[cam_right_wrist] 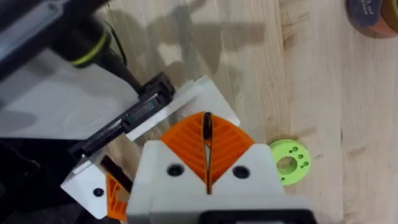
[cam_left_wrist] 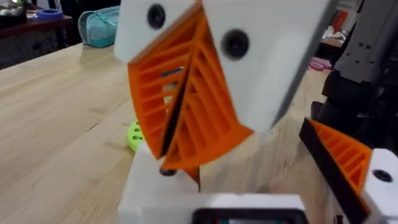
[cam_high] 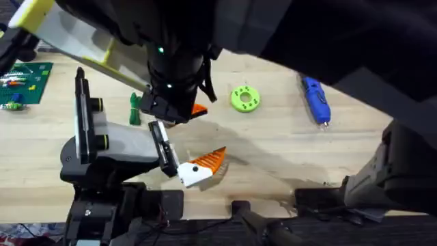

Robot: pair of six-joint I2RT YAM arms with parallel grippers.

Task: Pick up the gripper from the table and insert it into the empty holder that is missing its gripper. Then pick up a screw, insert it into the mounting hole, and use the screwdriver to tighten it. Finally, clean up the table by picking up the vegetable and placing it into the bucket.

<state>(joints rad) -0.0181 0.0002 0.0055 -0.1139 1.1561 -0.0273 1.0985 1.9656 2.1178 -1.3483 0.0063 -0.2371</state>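
Find the gripper at the near end of the holder, touching its black plate. Hold the right gripper, fingers pressed together, straight over the white block by the plate's far end. Go down slowly. Stay off the plate's edge. Use the open bench on the right.

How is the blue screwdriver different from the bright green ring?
The screwdriver is blue and the ring is lime green. The screwdriver is long and pen-shaped with a small metal tip. The ring is round and flat with a hole in the middle. The screwdriver is also the longer of the two. Both lie on the table, apart from each other.
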